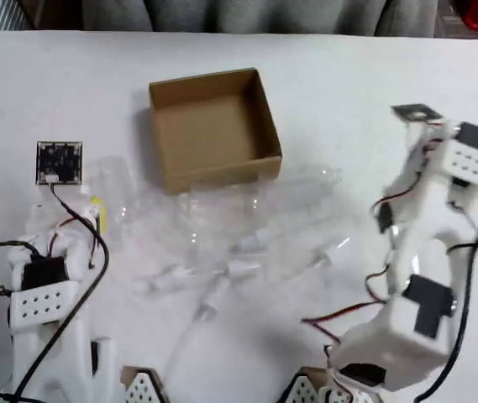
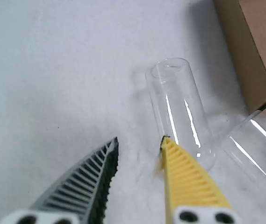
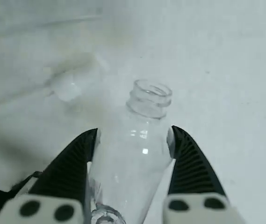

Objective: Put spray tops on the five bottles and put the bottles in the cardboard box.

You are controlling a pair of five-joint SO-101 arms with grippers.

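**Two arms among loose bottles in front of the box**

The cardboard box (image 1: pixel 222 172) is standing open toward the far side of the white table (image 1: pixel 348 59), near its middle. Just in front of its near wall, several clear bottles (image 1: pixel 293 197) are lying on their sides in a loose cluster. White spray tops (image 1: pixel 240 269) are lying scattered nearer still, apart from the bottles.

At the near left, the left gripper (image 2: pixel 140 142) is pointing down at the table with its jaws spread well apart and nothing between them. Its yellow finger (image 2: pixel 189 182) is tipping against the side of a clear bottle (image 2: pixel 179 107) that is lying on the table. The grey finger (image 2: pixel 83 186) is hanging over bare table. The closed base of this bottle is facing away from the gripper, and a corner of the box (image 2: pixel 259 46) is standing just beyond it. A second bottle (image 2: pixel 259 140) is lying beside it, close to the box corner.

At the right, the right gripper (image 3: pixel 133 133) is closing its two black fingers (image 3: pixel 191 163) on the sides of an open-necked bottle (image 3: pixel 144 154). The threaded neck is pointing away from the wrist and is carrying no spray top. Whether this bottle is resting on the table or raised off it cannot be told.
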